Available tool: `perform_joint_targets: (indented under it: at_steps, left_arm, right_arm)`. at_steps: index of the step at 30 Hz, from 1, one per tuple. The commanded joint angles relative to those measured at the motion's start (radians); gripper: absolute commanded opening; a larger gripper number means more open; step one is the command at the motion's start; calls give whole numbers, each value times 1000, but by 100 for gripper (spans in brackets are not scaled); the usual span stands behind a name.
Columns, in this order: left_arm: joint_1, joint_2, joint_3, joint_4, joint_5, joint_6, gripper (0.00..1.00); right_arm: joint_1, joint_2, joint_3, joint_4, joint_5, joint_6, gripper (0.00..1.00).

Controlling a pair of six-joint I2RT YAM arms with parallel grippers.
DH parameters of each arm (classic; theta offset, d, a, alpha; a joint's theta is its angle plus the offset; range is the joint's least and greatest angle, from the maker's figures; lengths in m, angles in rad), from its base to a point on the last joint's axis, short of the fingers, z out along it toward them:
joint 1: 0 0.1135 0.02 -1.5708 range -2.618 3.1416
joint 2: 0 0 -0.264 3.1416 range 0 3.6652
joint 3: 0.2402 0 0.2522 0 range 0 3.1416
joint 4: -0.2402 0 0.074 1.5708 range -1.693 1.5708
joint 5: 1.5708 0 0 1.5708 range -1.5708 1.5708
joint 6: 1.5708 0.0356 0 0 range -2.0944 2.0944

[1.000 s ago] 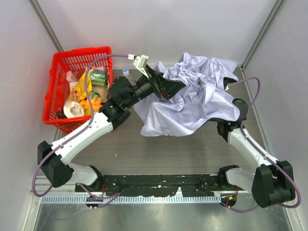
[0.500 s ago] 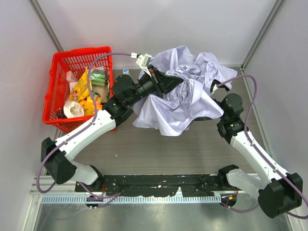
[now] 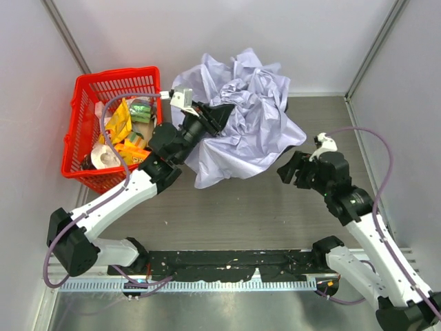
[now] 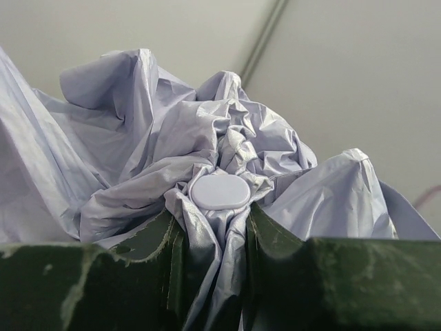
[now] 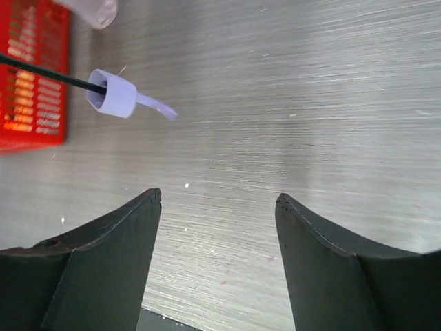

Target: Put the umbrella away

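The umbrella (image 3: 241, 114) is a crumpled mass of pale lavender fabric, held up off the table beside the red basket. My left gripper (image 3: 215, 117) is shut on the bunched fabric just under the umbrella's oval top cap (image 4: 220, 192), with cloth pinched between the fingers (image 4: 155, 241). My right gripper (image 3: 293, 169) stands open and empty over bare table, to the right of the canopy and apart from it. In the right wrist view the gripper (image 5: 218, 196) faces the thin black shaft's lavender end piece (image 5: 112, 94), which has a strap trailing from it.
A red basket (image 3: 83, 89) full of packaged groceries stands at the back left, also seen in the right wrist view (image 5: 27, 76). A clear plastic object (image 5: 96, 8) shows at the top edge there. Walls close in at the back and both sides.
My left gripper closed on the umbrella's top and shifted left with it towards the basket. My right gripper let go of the umbrella, opened, and pulled back towards the near right.
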State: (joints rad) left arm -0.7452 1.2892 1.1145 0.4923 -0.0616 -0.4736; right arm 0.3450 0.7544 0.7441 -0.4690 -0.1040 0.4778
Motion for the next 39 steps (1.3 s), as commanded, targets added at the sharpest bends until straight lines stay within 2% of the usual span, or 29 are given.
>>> perform_joint_targets:
  at_steps: [1, 4, 10, 16, 19, 21, 23, 24, 26, 27, 28, 29, 31, 34, 36, 39]
  left_arm:
    - [3, -31, -19, 233, -147, 128, 0]
    - [4, 5, -16, 276, -167, 210, 0]
    - [3, 53, -21, 359, -127, 225, 0]
    - [3, 59, -30, 374, -101, 170, 0]
    - [1, 64, -28, 381, -73, 144, 0]
    - [-8, 67, -22, 364, -105, 133, 0]
    - [-8, 62, 5, 269, -182, 77, 0]
    - [-9, 59, 30, 193, -229, 43, 0]
    - [-16, 59, 109, -37, -338, -23, 0]
    - [-19, 59, 155, -169, -395, -69, 0]
    - [-20, 64, 204, -272, -418, -103, 0]
    - [-19, 67, 223, -332, -425, -127, 0]
    - [-19, 73, 225, -348, -358, -131, 0]
    - [-19, 81, 255, -440, -297, -157, 0]
    - [-19, 72, 255, -484, -281, -181, 0]
    - [-19, 71, 266, -570, -293, -220, 0]
  right_arm:
    - [-3, -78, 242, -246, 245, -51, 72]
    - [-3, -76, 352, -240, 42, -123, 67]
    - [-3, 35, 547, -214, -146, -145, 65]
    - [-3, 146, 589, -120, -175, -133, 64]
    - [-3, 204, 581, -56, -249, -102, 61]
    - [-1, 233, 580, -7, -290, -68, 58]
    - [-4, 246, 557, 50, -338, -27, 49]
    - [-3, 249, 552, 55, -339, -30, 35]
    - [-3, 247, 589, -20, -225, -89, 21]
    - [-3, 243, 600, -40, -77, -119, 11]
    - [-3, 238, 619, -57, 10, -167, 9]
    - [-3, 237, 626, -59, 170, -195, 7]
    - [-3, 255, 656, -34, 312, -255, 6]
    - [-3, 312, 713, -5, 412, -338, 7]
    - [-3, 353, 724, 4, 586, -350, 8]
    - [-31, 376, 707, 49, 597, -329, 18]
